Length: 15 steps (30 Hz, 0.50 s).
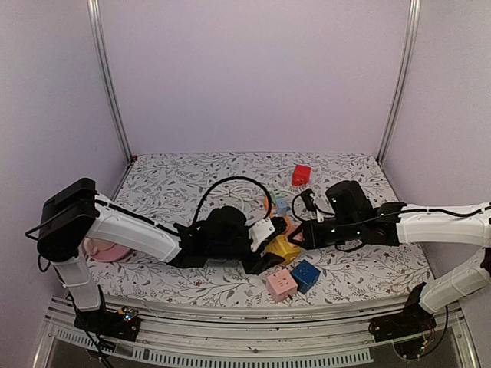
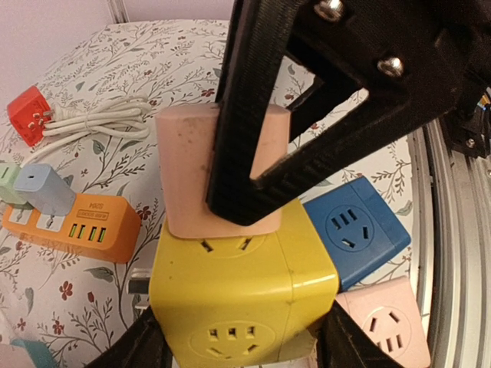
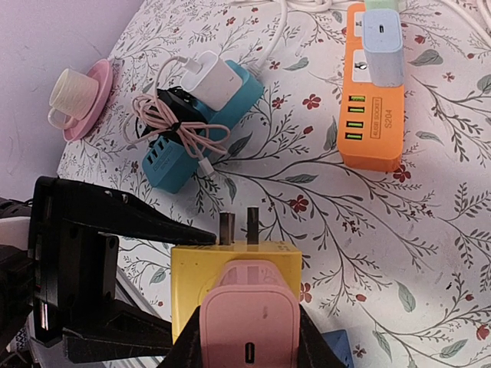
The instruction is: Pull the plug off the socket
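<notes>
A yellow cube socket [image 2: 238, 299] is held between the fingers of my left gripper [image 2: 242, 345], which is shut on its two sides. A pink plug [image 3: 249, 322] sits against one face of the cube, and my right gripper [image 3: 249, 349] is shut on the plug's sides. In the left wrist view the pink plug [image 2: 184, 169] stands on the cube's far face with a black right finger [image 2: 253, 138] across it. In the top view the yellow cube [image 1: 282, 247] lies mid-table between the left gripper [image 1: 261, 257] and the right gripper [image 1: 298, 234]. The cube's own two prongs [image 3: 238, 228] stick out free.
A blue cube socket [image 2: 357, 226] and a pink cube socket [image 2: 387, 326] lie beside the yellow one. An orange power strip [image 3: 374, 115] with plugs, a blue strip with a white charger [image 3: 196, 115], a red plug [image 1: 301, 175] and a pink saucer with a cup [image 3: 80, 96] lie around.
</notes>
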### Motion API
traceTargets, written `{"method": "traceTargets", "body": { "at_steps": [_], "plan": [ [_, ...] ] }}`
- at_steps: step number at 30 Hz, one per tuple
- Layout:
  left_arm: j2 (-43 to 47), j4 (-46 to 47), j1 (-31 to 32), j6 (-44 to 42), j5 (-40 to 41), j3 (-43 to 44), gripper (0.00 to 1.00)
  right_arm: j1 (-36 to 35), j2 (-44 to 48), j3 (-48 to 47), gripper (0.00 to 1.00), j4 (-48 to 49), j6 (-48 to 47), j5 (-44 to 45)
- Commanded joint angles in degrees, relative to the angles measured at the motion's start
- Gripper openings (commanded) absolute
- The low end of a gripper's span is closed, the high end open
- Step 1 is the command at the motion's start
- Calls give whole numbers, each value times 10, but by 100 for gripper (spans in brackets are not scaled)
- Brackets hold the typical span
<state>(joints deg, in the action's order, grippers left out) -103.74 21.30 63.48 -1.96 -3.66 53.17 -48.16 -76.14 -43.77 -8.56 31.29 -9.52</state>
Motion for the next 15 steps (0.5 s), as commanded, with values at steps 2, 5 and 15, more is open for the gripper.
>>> {"method": "traceTargets", "body": {
  "at_steps": [2, 5, 15],
  "plan": [
    [-5, -79, -5, 13, 25, -11, 0, 0, 44, -37, 3, 35, -17, 8],
    [-3, -78, -4, 15, 35, -10, 0, 0, 44, -39, 3, 31, -18, 9],
    [-5, -55, -1, 15, 47, 3, 9, -1, 32, -33, 3, 60, 6, -32]
  ]
}}
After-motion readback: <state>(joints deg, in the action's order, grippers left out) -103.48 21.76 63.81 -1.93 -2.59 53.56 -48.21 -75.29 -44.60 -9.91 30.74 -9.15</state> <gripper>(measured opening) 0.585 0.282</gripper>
